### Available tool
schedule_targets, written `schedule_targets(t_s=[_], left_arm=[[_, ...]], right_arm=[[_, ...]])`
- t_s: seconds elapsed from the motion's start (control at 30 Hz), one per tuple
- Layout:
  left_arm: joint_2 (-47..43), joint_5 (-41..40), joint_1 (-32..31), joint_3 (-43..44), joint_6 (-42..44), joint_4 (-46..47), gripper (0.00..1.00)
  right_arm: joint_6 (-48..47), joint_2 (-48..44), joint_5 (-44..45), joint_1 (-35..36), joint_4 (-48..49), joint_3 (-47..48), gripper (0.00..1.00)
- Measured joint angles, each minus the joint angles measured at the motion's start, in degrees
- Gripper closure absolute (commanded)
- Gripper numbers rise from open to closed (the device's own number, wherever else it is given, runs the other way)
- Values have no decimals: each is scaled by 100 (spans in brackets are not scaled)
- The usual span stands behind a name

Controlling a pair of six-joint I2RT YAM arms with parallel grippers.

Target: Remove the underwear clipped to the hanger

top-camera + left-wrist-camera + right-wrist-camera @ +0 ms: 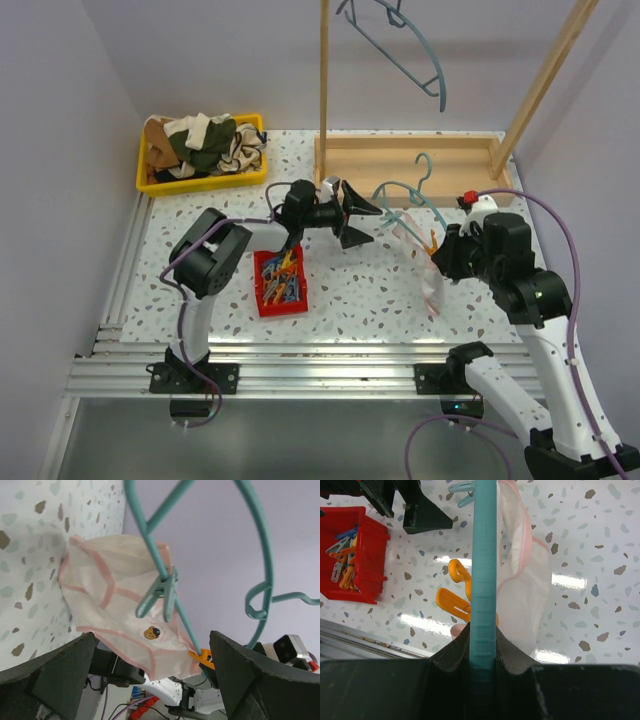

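Observation:
A white brief with pale pink trim (115, 595) hangs from a teal hanger (405, 190). A teal peg (161, 596) and an orange peg (202, 656) clip it to the hanger. My right gripper (441, 250) is shut on the hanger's bar (484, 570) and holds it tilted above the table, with the brief (425, 270) drooping below. The brief (522, 580) and the orange peg (454, 594) also show in the right wrist view. My left gripper (364, 223) is open and empty just left of the hanger, its jaws facing the brief. I see no beige brief.
A red bin (280, 282) of pegs sits below the left arm. A yellow tray (150, 170) of mixed clothes is at the back left. A wooden rack (400, 155) stands at the back with another hanger (405, 55) on it.

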Motion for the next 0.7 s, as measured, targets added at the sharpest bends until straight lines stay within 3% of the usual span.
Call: schedule_targets(t_s=[0.23, 0.43, 0.7], left_arm=[[-9, -37, 0, 50, -737, 813, 0], [269, 101, -28, 560, -911, 835, 0], [455, 254, -35, 590, -1038, 863, 3]], right_arm=[[-2, 7, -15, 0, 2, 0, 100], [26, 7, -136, -2, 105, -2, 100], [197, 13, -466, 4, 345, -9, 100]])
